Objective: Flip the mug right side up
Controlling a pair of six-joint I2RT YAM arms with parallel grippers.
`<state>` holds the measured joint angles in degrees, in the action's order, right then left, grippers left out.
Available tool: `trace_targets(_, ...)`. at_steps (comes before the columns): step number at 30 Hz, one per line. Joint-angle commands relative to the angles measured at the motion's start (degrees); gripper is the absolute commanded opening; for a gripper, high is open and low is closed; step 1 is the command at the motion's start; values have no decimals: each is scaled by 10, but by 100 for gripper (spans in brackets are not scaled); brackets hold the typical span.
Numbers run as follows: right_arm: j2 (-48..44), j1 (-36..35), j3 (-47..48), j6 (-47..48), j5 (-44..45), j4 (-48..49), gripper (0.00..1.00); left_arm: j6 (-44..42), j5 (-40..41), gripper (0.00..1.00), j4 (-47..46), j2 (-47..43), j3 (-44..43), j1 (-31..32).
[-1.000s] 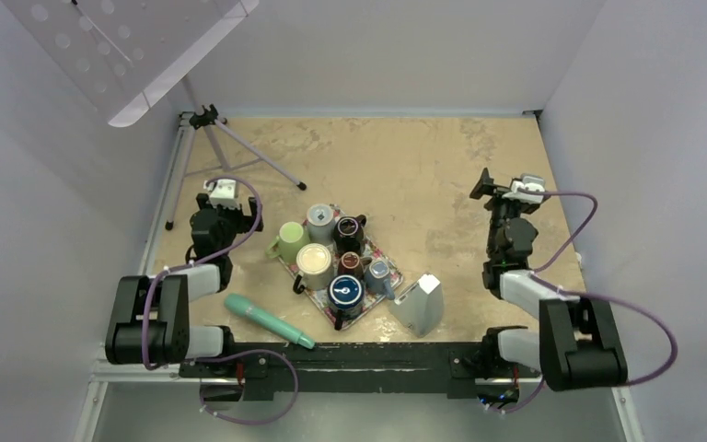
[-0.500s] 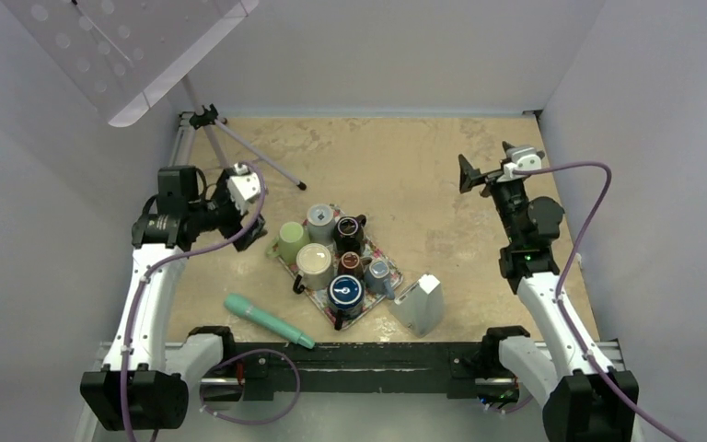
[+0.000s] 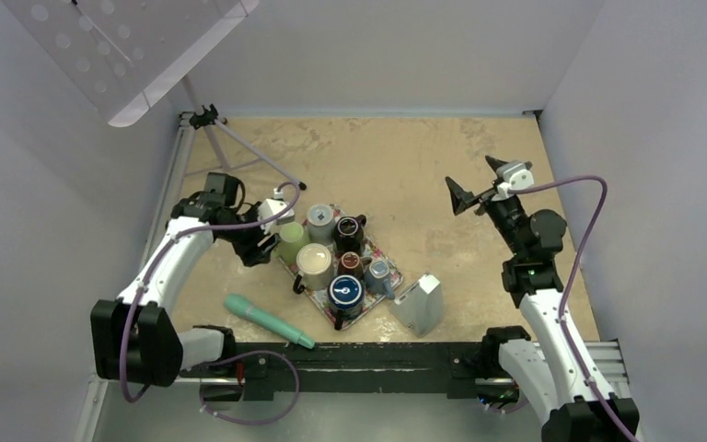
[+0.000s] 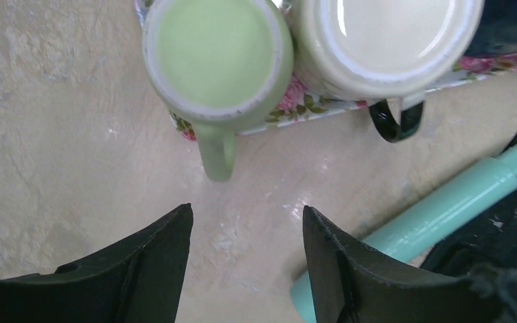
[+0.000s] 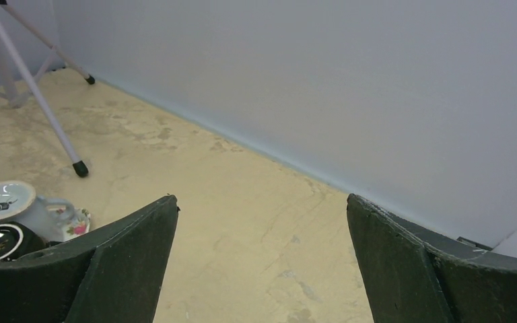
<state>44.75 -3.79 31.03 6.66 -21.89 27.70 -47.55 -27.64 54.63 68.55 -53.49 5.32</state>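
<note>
Green mug (image 4: pixel 217 54): base up on the left corner of the floral tray (image 4: pixel 289 108), handle out over the counter (image 3: pixel 405 175).
Left pincer (image 4: pixel 246 222): fingers apart, empty, just short of that handle.
Right pincer (image 5: pixel 262 208): fingers apart, empty, raised well away from the tray.
Obstructions: cream mug (image 4: pixel 384 40) close beside the green one, also base up; teal cylinder (image 3: pixel 267 320) near on the counter.
Count: seven mugs, one tray, one cylinder, one white carton (image 3: pixel 421 306), one tripod (image 3: pixel 239 152).

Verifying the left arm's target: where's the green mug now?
Top view: the green mug sits at the left edge of the floral tray, next to the cream mug, handle pointing toward the left gripper.
</note>
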Motion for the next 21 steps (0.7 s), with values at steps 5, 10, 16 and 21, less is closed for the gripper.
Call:
trace_targets(5,-53,-4,-18,-41,10,-3,99,-59,46,60,-125,89,10,18)
trace_targets(10,-67,-6,-19,-84,13,-14,99,-45,-30,51,-136,126,-12,20)
trace_targets(16,-92,-6,-20,-84,33,-42,99,-55,-32,42,-150,135,8,28)
trace_targets(21,-98,-6,-18,-94,41,-46,99,-32,-13,0,-157,149,-4,29)
